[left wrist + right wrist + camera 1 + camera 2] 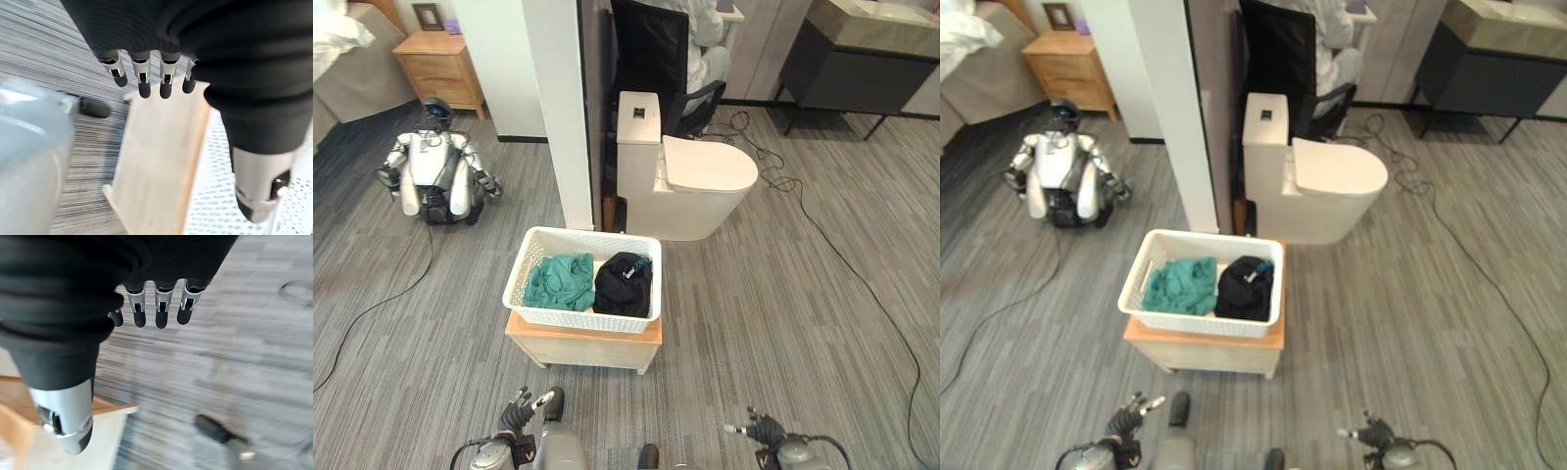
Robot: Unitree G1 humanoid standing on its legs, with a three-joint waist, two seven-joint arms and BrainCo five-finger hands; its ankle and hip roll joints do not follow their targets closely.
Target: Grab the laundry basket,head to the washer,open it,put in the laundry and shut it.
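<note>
Nearest, at about 7 o'clock in the left eye view, the left hand (pixel 530 409) hangs low with its fingers straight and relaxed, holding nothing; its wrist view shows the fingers (pixel 142 83) above the wooden stand (pixel 161 156). At about 5 o'clock the right hand (pixel 756 428) is likewise slack and empty, its fingers (pixel 161 316) over bare floor (pixel 234 357).

Dead ahead, toward 12 o'clock from the hands, the white laundry basket (pixel 584 318) sits on the low wooden stand, well apart from both hands. In it lie a green garment (pixel 560 281) at the 9 o'clock side and a black garment (pixel 624 284) at the 3 o'clock side. Its long axis runs 9 to 3 o'clock, a long side facing the robot.

Beyond it stand a white toilet (pixel 690 176) and a partition wall (pixel 563 108), with another robot (pixel 435 171) seated at 10 o'clock.

I judge the task barely begun: the basket is not yet grasped, and I can make out no washer, so every step remains
</note>
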